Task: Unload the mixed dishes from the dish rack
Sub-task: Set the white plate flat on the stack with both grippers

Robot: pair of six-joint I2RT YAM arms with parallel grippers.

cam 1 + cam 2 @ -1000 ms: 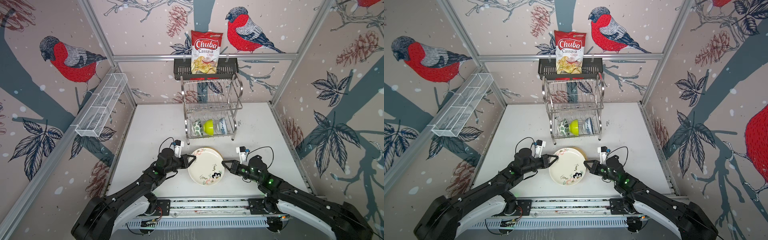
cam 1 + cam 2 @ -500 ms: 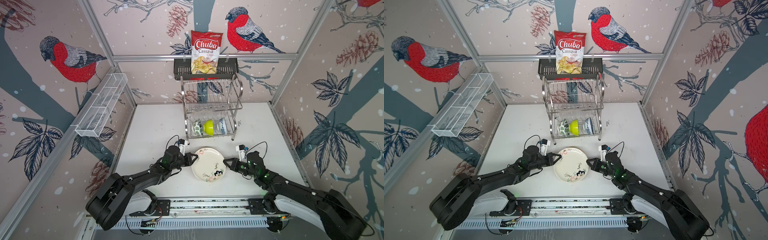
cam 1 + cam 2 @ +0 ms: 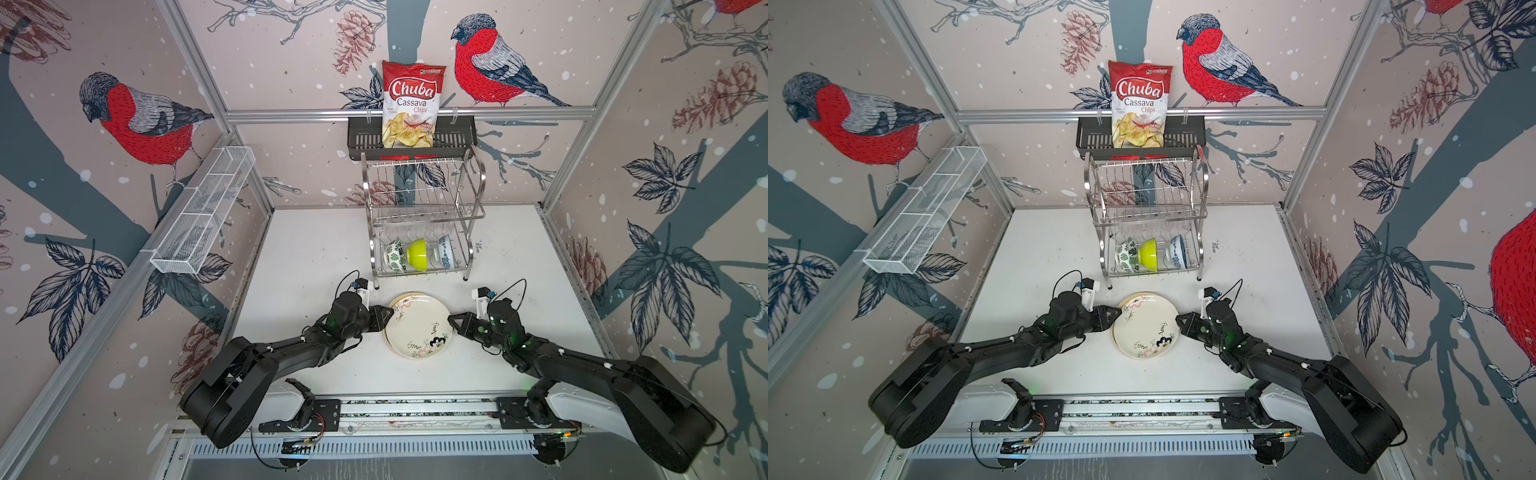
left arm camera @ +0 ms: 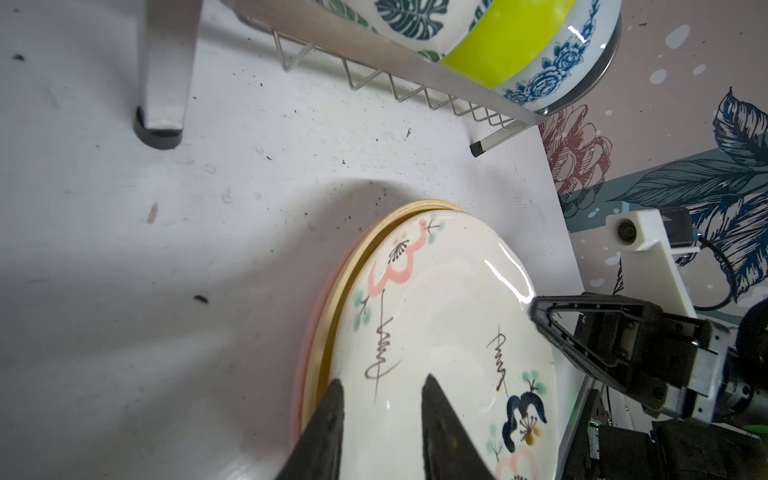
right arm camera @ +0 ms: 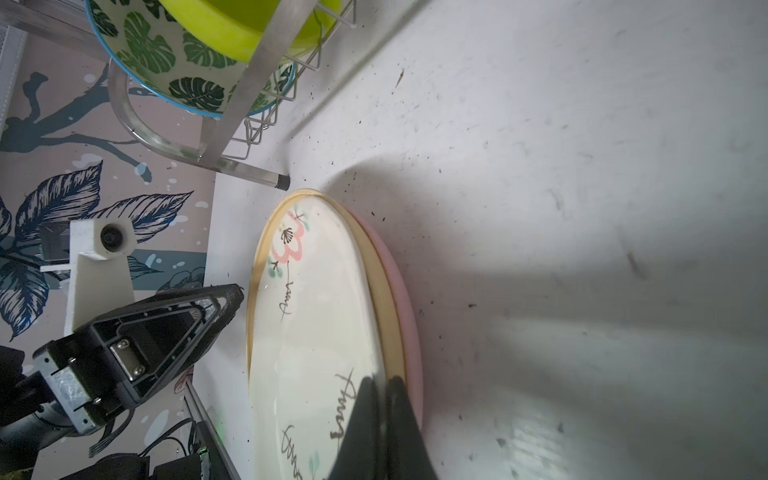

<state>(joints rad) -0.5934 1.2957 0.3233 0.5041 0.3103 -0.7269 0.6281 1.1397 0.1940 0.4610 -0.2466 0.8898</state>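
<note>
Three plates lay stacked on the white table (image 3: 311, 257), just on the near side of the shiny chrome two-tier wire dish rack (image 3: 424, 199). The cream plate with painted flowers (image 3: 417, 326) was on top. Only thin rims of the pale yellow plate (image 5: 384, 303) and the pink plate (image 5: 403, 291) peeked out from under it.

The left gripper (image 3: 390, 313) sat at the top plate's left edge with its jaws parted, not squeezing. The right gripper (image 3: 451, 322) looked pinched tight on that plate's right rim.

In the rack's lower tier, wires partly hid the green-leaf bowl (image 3: 395, 257) on the left, the lime green bowl (image 3: 417, 254) in the middle and the blue-patterned bowl (image 3: 444, 254) on the right. The upper tier looked empty.
</note>
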